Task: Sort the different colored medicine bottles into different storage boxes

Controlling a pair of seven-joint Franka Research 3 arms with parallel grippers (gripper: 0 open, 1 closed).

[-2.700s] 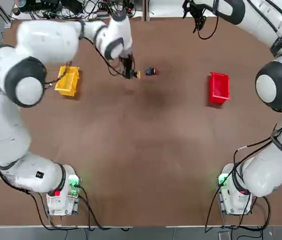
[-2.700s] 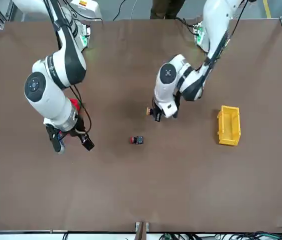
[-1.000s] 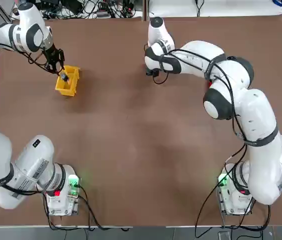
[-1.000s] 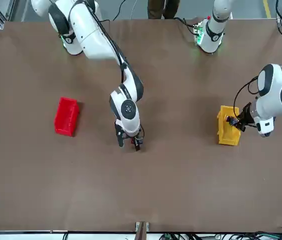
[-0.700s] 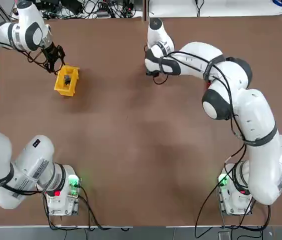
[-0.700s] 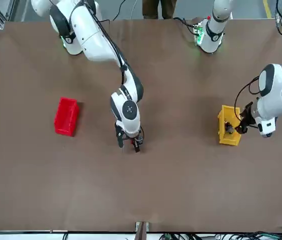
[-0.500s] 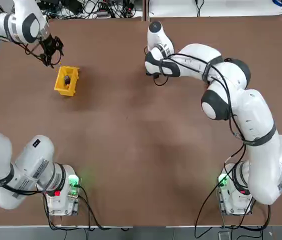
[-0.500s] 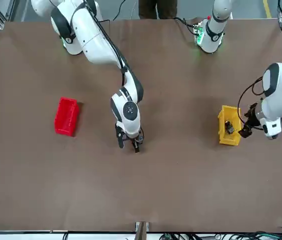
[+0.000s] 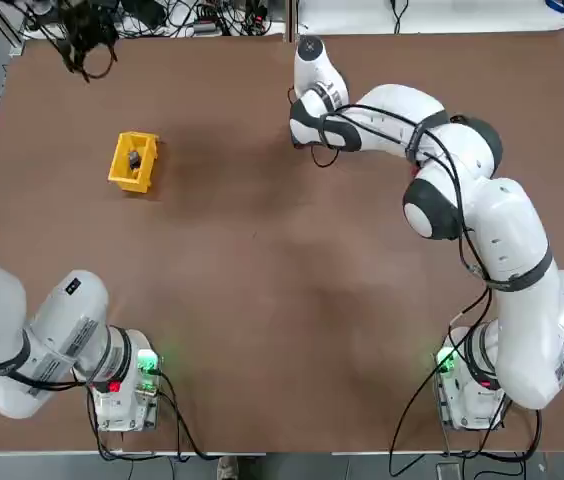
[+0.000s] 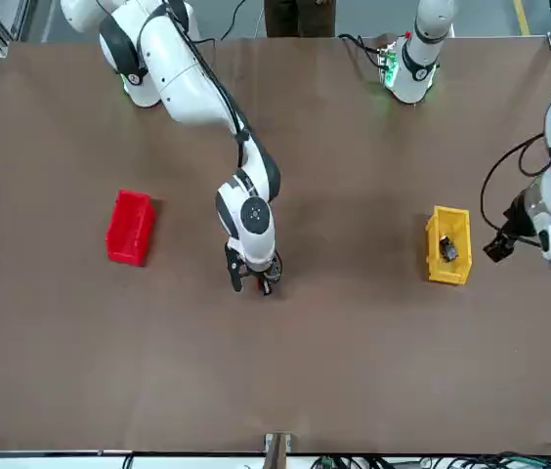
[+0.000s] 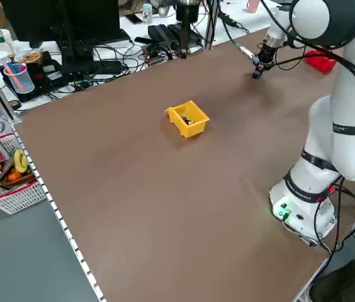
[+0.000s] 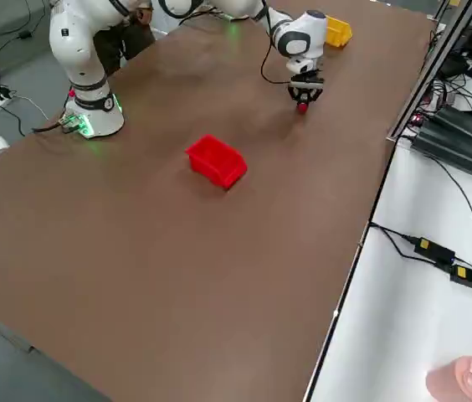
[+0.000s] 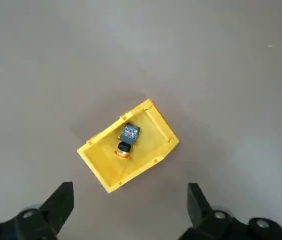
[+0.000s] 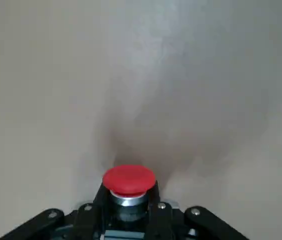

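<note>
The yellow storage box stands at the left of the table, and the yellow-ended bottle lies inside it. My left gripper hangs open and empty well above and beyond that box, towards the table's far left corner. The red-ended bottle sits between the fingers of my right gripper, shut on it low over the far middle of the table. The red storage box stands apart at the right; my right arm covers it in the top view.
Cables, a monitor and desk clutter lie beyond the table's far edge. A basket of items sits off the left corner. A person's legs show behind the arm bases. Bare brown tabletop spreads between the boxes.
The left gripper let the yellow-ended bottle drop into the yellow box, then rose and drew away towards the far left corner. The right gripper closed on the red-ended bottle.
</note>
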